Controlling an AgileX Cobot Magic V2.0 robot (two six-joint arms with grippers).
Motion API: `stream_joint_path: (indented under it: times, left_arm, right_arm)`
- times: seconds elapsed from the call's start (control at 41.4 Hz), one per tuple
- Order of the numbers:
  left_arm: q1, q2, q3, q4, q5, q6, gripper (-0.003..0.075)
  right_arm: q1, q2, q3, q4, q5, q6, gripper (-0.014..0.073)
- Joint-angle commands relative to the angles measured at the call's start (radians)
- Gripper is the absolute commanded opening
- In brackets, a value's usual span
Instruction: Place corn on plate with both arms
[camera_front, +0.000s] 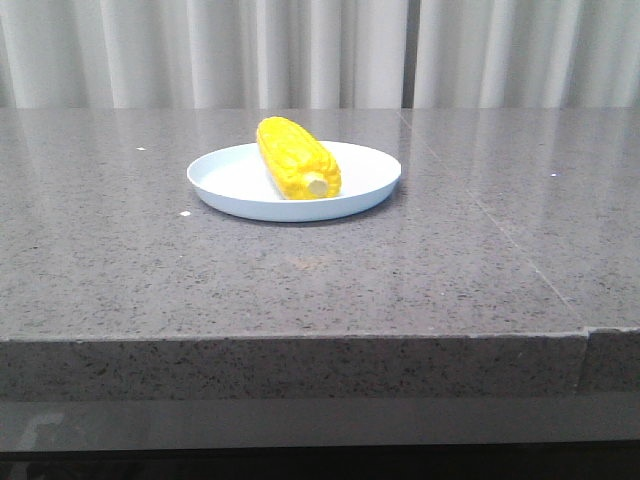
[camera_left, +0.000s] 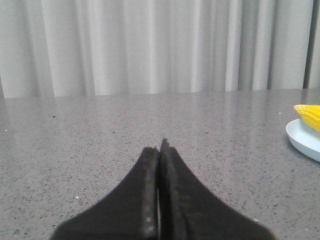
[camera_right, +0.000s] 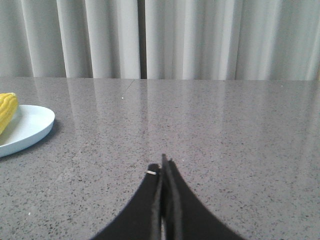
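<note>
The yellow corn (camera_front: 297, 158) lies on the pale blue-white plate (camera_front: 235, 183) at the middle of the grey stone table, its pale stub end toward the front. Neither arm shows in the front view. In the left wrist view my left gripper (camera_left: 160, 145) is shut and empty, high over the table, with the corn tip (camera_left: 310, 115) and plate edge (camera_left: 301, 140) far off to one side. In the right wrist view my right gripper (camera_right: 162, 162) is shut and empty, with the plate (camera_right: 30, 127) and corn (camera_right: 7, 111) far off to the other side.
The grey speckled table (camera_front: 300, 290) has a front edge low in the front view and a seam (camera_front: 500, 235) running back on the right. White curtains (camera_front: 300, 50) hang behind the table.
</note>
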Motion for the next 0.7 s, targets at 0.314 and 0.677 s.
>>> stream_joint_path:
  times: [0.314, 0.677]
  left_arm:
    - [0.001, -0.019, 0.005, -0.002, -0.076, -0.010, -0.0020]
    - [0.001, -0.019, 0.005, -0.002, -0.076, -0.010, -0.0020]
  right_arm:
    - [-0.023, -0.011, -0.015, 0.006, -0.093, -0.002, -0.0067]
    - [-0.034, -0.011, -0.015, 0.006, -0.093, -0.002, -0.0067]
